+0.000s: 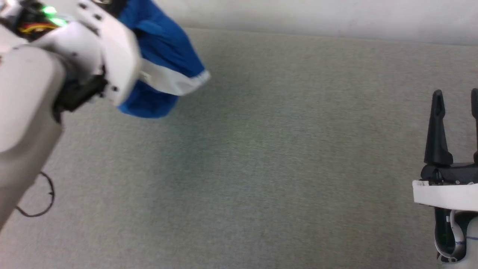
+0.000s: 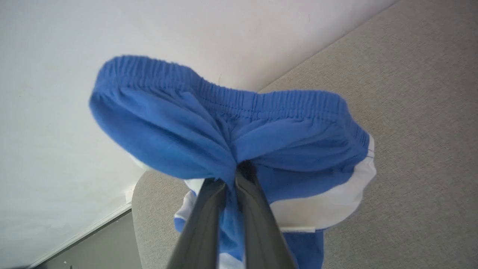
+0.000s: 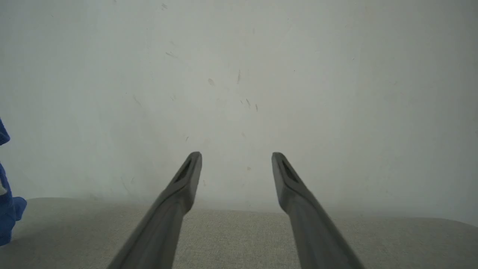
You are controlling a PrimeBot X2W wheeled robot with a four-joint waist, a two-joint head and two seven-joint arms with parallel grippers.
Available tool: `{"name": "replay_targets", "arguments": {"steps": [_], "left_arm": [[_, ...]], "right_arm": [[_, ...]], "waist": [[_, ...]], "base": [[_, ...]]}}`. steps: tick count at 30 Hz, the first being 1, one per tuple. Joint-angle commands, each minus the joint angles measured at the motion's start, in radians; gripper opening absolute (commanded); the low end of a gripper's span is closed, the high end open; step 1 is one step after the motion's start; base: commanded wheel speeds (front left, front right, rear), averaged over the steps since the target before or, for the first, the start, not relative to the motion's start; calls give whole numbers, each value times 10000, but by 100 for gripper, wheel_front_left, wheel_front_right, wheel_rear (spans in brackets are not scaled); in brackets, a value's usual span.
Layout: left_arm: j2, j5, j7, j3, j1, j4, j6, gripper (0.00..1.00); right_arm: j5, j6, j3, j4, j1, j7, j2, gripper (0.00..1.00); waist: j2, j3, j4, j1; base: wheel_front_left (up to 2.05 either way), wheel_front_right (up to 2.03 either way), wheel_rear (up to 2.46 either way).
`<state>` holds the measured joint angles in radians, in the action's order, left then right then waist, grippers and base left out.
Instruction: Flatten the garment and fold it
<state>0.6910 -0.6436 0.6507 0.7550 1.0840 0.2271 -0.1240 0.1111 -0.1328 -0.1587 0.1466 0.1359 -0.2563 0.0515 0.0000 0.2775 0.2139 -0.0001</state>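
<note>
The garment (image 1: 164,56), royal blue shorts with a white side stripe, hangs bunched at the upper left of the head view, partly hidden behind my pale left arm. In the left wrist view my left gripper (image 2: 239,168) is shut on a fold of the garment (image 2: 283,138) just below its elastic waistband, and the cloth is lifted off the grey surface. A blue edge of the garment (image 3: 5,216) shows at the far left of the right wrist view. My right gripper (image 1: 456,98) stands open at the right edge with nothing between its fingers (image 3: 186,175).
A grey fabric-covered surface (image 1: 269,160) spreads across the middle. A pale wall (image 1: 336,16) runs along its far edge. A thin black cable loop (image 1: 41,198) hangs by my left forearm at the lower left.
</note>
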Motion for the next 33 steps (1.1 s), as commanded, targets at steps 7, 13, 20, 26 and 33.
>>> {"name": "replay_targets", "arguments": {"steps": [7,13,20,26,33], "left_arm": [[-1581,-648,-711,2025,281,-383,-67,0],[-3032,-1187,-1589,3577,-50,846,-67,0],[-4323,-1733,-2234,4962,-867,2371,-67,0],[-4850,-1709,-2302,5241,-1700,2999,-67,0],[-5003,-613,-5694,4847,-1281,3629,147,100]], "right_arm": [[332,21,-136,-133,-212,-55,-13,100],[538,21,-131,-170,-103,-55,-13,100],[670,21,-35,-239,-103,-55,-13,100],[641,21,-58,-346,-148,-55,-13,100],[410,21,-173,-371,-544,-55,-13,100]], "waist": [[0,-155,-2339,1],[0,144,-3369,1],[0,319,-3834,1],[0,100,-3816,1],[0,-806,-3157,1]], "base": [[0,0,0],[0,0,0],[0,0,0],[0,0,0],[0,0,0]]}}
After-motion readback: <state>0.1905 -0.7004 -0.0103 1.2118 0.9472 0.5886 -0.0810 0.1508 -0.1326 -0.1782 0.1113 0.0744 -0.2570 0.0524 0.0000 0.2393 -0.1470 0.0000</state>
